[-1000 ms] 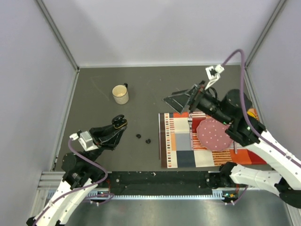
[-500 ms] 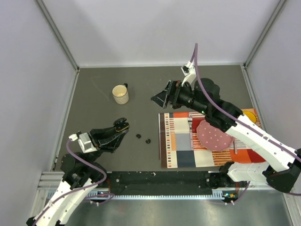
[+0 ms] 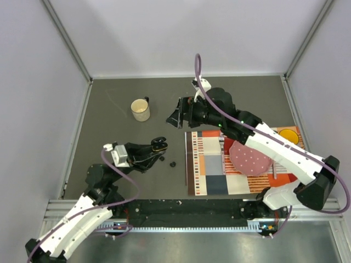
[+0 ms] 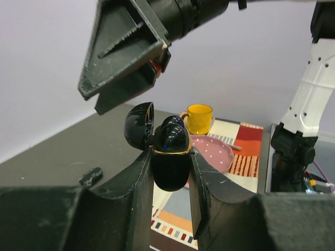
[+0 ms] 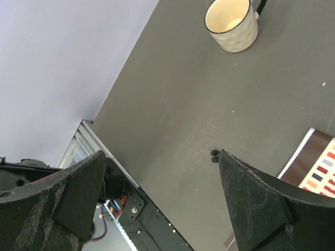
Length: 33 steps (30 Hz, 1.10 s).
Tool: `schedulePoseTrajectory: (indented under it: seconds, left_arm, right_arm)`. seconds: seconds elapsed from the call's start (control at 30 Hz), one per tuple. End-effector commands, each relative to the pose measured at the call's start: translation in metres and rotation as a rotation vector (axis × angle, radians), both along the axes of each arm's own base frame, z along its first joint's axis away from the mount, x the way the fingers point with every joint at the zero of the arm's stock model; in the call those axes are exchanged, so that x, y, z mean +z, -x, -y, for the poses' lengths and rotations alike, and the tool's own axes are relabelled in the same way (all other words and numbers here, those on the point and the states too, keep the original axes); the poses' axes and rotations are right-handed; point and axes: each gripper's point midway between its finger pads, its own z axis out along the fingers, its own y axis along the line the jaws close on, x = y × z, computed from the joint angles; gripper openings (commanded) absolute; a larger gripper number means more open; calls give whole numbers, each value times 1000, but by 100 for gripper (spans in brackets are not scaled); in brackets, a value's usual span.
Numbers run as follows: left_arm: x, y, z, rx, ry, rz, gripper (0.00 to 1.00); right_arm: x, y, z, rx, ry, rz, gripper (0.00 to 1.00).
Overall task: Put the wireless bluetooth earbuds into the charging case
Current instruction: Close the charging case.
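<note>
Holding the charging case [image 4: 170,157] up off the bench [image 3: 109,137] is the left arm's share of the work. The left fingers [image 4: 137,183] are clamped on its black body, with the lid [image 4: 138,125] hinged open. A dark rounded shape sits at the case's mouth, but I cannot tell whether it is a seated bud. Just right of the case, two tiny black earbuds [image 3: 172,163] lie loose on the bench, near each other and apart from the case. Further right and toward the back, the right fingers [image 5: 251,198] are spread wide with nothing between them, hanging above the bench and pointing mostly sideways toward the held case. The step in hand looks like bringing the right fingers to the held case, with no loose earbud grasped yet. The next move calls for the right fingers to come on to the held case and narrow a great deal. Later they should pinch a loose bud without flicking its neighbour, then carry it to the open case and line it up with its socket. At the far right, the patterned mat [image 3: 211,172] and pink plate [image 3: 249,156] play no part.
</note>
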Motion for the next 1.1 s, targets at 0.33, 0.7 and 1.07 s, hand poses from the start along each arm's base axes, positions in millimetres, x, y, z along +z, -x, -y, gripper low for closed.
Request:
schedulePoseTrajectory:
  seconds: [0.33,0.7,1.07]
  left_arm:
    - [32,2,13,-61,34,129,0]
    - [28,2,12,-68,52,109,0]
    - [18,-22,6,31,79,-40,0]
  right_arm:
    - [10,13,-33,123,18,34,89]
    - [-7,30,-40,161,56,20,89]
    - [-18,7,-5,-71,129,43,96]
